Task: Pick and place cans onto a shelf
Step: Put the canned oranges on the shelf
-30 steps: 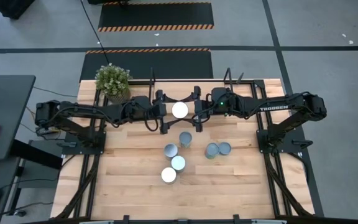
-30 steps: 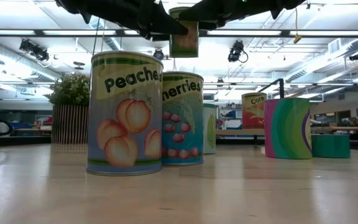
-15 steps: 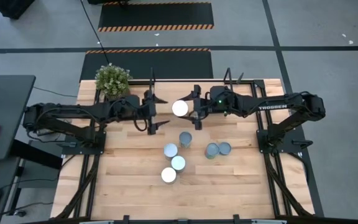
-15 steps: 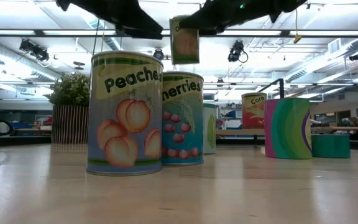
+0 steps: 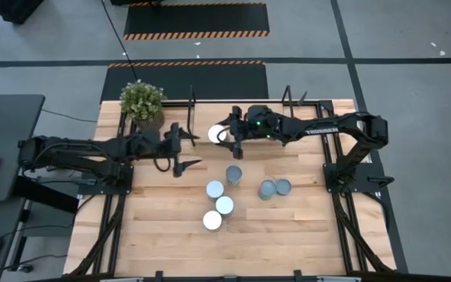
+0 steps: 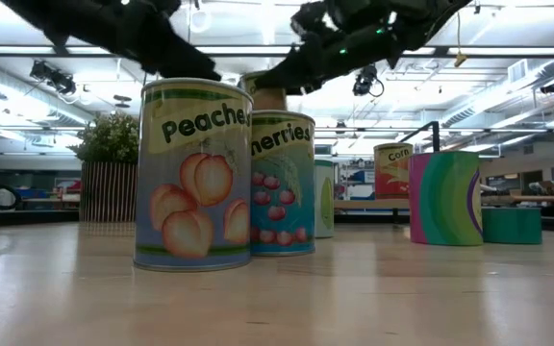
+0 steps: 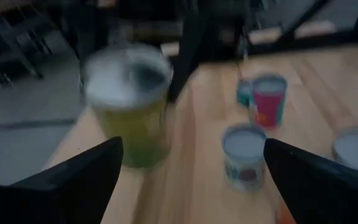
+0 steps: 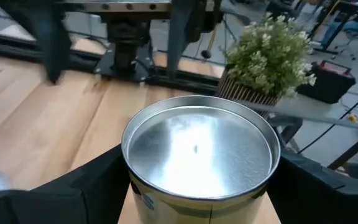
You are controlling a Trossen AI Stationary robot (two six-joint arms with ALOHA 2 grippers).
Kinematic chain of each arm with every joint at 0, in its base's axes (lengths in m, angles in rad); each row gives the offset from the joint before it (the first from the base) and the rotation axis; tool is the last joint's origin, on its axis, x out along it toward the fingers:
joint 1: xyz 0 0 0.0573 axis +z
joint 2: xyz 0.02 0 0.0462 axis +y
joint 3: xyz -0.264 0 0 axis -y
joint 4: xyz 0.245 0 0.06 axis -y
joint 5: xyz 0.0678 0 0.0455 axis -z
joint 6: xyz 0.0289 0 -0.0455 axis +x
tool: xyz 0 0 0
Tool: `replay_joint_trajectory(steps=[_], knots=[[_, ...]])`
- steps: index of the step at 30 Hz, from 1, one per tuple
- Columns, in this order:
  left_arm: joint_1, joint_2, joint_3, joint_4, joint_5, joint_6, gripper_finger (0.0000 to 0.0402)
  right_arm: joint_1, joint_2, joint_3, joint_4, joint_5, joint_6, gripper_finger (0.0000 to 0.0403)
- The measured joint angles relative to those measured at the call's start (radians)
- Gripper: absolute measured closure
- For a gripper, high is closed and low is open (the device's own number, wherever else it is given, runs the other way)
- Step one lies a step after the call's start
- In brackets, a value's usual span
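A can with a shiny silver top and yellow-green sides hangs over the table's far middle, with my right gripper shut on it. Its top fills the right wrist view. In the low view it shows just behind the Peaches can. My left gripper stands open to the can's left, apart from it, with nothing between its fingers. The shelf's black end frames stand at the far edge. My right gripper pinches the can's side wall between its two fingers, one on each side just below the rim. The fingers come about level from the table's right. The can stays upright, top up, lifted clear of the table.
Several cans stand on the table nearer than the held one: one, a cluster of three and a pair. A potted plant stands at the far left corner. The nearest part of the table is bare wood.
My left gripper has drawn back from beside the can toward the table's left edge, staying open. My right gripper has carried the can a little toward the left and down; the can stays upright.
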Motion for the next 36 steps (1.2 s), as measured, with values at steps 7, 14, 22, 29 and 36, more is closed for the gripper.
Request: replay_joint_trajectory(steps=[7, 14, 22, 29, 36], knots=[[0.009, -0.123, -0.153, 0.192, 0.019, -0.001, 0.0006, -0.040, 0.069, 0.094, -0.037, -0.023, 0.031, 0.0075], [0.044, -0.191, -0.314, 0.416, 0.082, -0.036, 0.0006, -0.094, 0.132, 0.137, -0.083, -0.073, 0.064, 0.0075], [0.072, -0.219, -0.471, 0.683, 0.107, -0.053, 0.0006, -0.144, 0.190, 0.137, -0.014, -0.104, 0.127, 0.0075], [0.098, -0.234, -0.546, 0.818, 0.129, -0.051, 0.0006, -0.152, 0.215, 0.138, 0.054, -0.107, 0.146, 0.0075], [0.113, -0.230, -0.546, 0.831, 0.165, -0.052, 0.0006, -0.163, 0.236, 0.137, 0.112, -0.108, 0.165, 0.0075]])
